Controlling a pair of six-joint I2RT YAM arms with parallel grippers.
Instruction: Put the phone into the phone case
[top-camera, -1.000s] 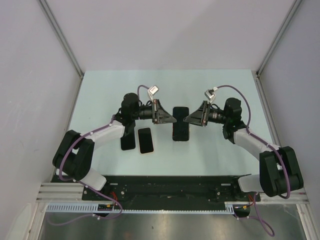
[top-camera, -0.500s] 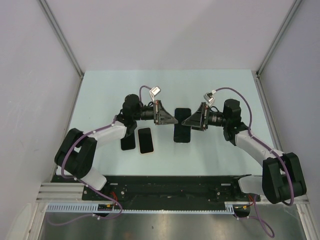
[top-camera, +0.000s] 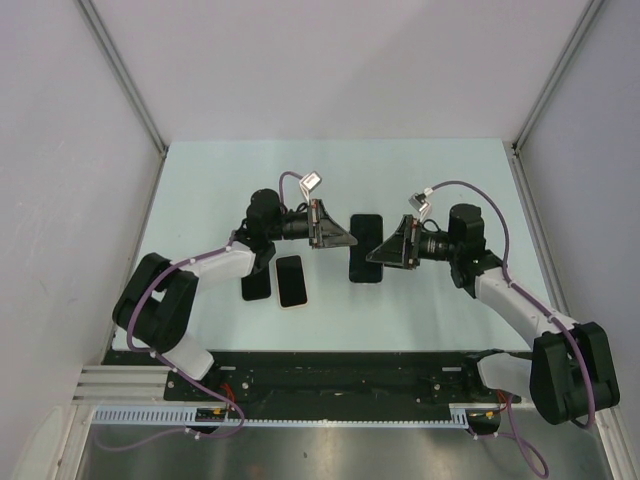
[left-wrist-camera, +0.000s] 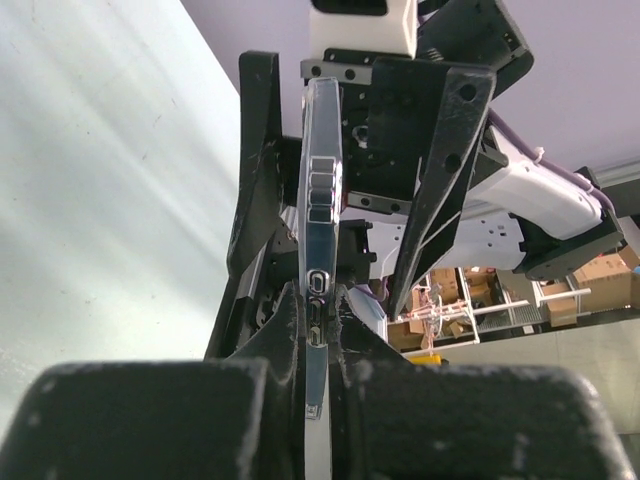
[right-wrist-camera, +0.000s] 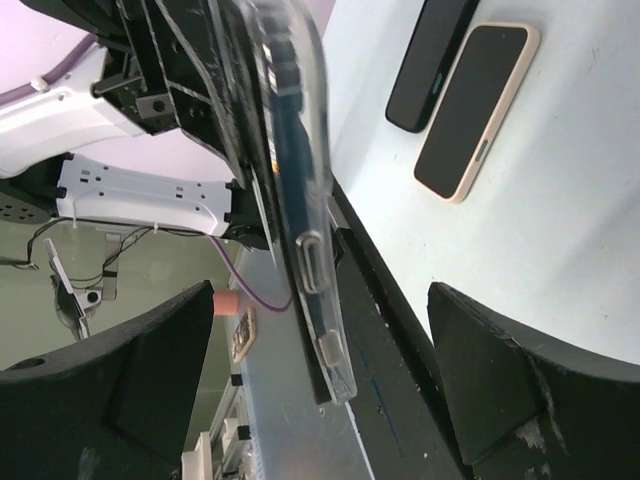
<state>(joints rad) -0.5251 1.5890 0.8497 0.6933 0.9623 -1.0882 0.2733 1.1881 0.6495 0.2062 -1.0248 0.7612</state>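
A clear phone case (left-wrist-camera: 320, 180) with a dark phone against its inner side is held edge-on above the table. My left gripper (left-wrist-camera: 318, 300) is shut on its left long side. From above it shows as a black slab (top-camera: 365, 225) between the two arms, with the left gripper (top-camera: 345, 240) at its left edge. My right gripper (right-wrist-camera: 320, 300) stands open, one finger on each side of the case (right-wrist-camera: 295, 150) without touching it; from above this gripper (top-camera: 376, 250) is at the slab's right edge. Whether the phone is fully seated cannot be told.
A phone in a beige case (top-camera: 291, 281) (right-wrist-camera: 475, 105) and a black phone (top-camera: 256, 284) (right-wrist-camera: 430, 60) lie flat on the table to the near left of the held case. The arm bases and a black rail (top-camera: 340, 375) run along the near edge.
The right gripper has opened wide and let go of the case, and its arm has shifted slightly towards the near edge. The left gripper has kept its hold.
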